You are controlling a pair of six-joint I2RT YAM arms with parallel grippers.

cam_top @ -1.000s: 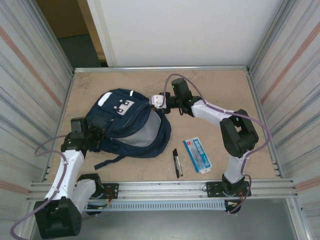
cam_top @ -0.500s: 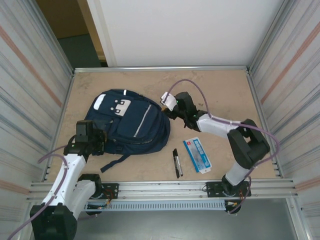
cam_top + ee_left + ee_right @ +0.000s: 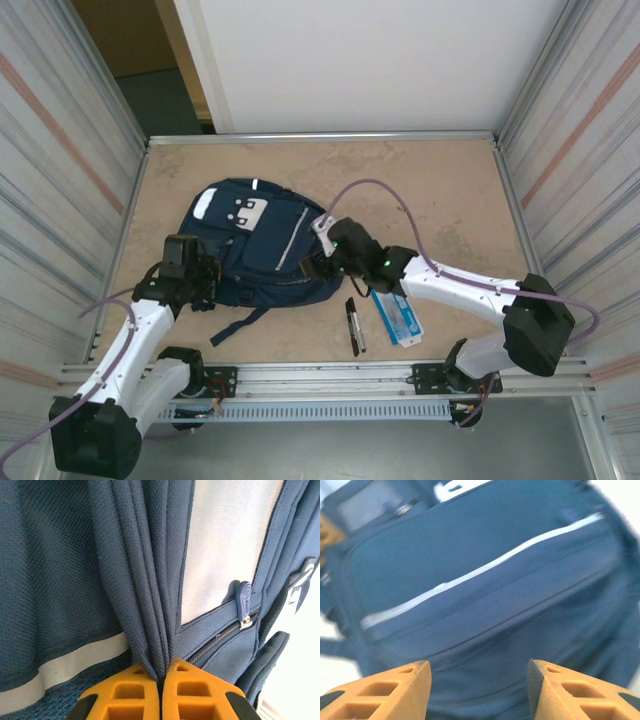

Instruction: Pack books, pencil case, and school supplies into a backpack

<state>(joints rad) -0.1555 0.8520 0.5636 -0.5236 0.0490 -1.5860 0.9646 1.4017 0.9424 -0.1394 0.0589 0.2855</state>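
Right hand (image 3: 479, 675) is apart, hovering at the backpack's (image 3: 255, 240) near-right edge. The left hand (image 3: 161, 667) is clamped on a fold of its fabric. On the table (image 3: 440, 190) the box (image 3: 405, 322) and pen (image 3: 355, 325) sit just near-right of the open one, pen lying near-to-far, so it's closer.

The backpack (image 3: 255, 245) takes the left centre of the top view. The left gripper (image 3: 203, 287) is clamped on its lower left edge, and the right gripper (image 3: 312, 266), jaws apart, sits at its lower right edge. The right arm (image 3: 455, 288) slants across the lower right, over the blue-and-white box (image 3: 405, 322), with the pens (image 3: 354, 327) just left of it. The table (image 3: 440, 190) lies bare at upper right and along the far rail
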